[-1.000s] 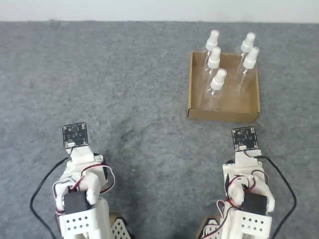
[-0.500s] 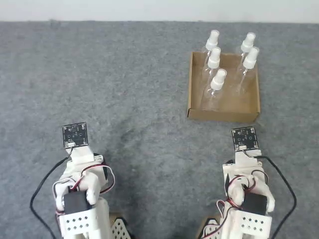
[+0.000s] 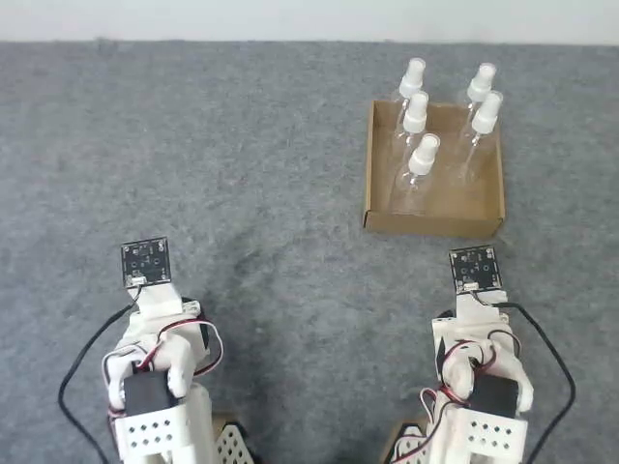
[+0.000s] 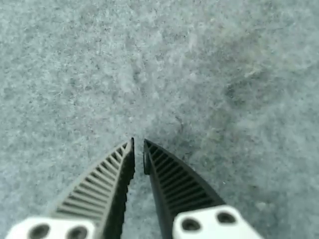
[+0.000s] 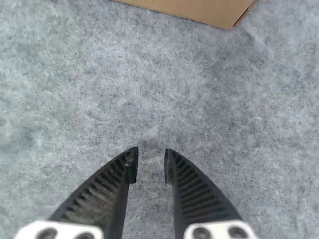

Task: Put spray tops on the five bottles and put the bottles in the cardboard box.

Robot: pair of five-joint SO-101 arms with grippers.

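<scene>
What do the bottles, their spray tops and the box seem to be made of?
Cardboard box: matte brown cardboard, by its flat colour. Bottles: probably clear glossy plastic; the box floor shows through them. Spray tops: opaque white plastic, it seems.

Grey carpet (image 4: 209,64) stretches ahead of the left pincer (image 4: 138,142) and to both its sides. Ahead of the right pincer (image 5: 151,152), beyond a strip of carpet, a cardboard box (image 3: 432,224) holding five bottles (image 3: 423,159) blocks passage.

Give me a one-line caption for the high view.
Five spray-topped bottles stand in the cardboard box on grey carpet; both arms sit folded at the near edge.
</scene>
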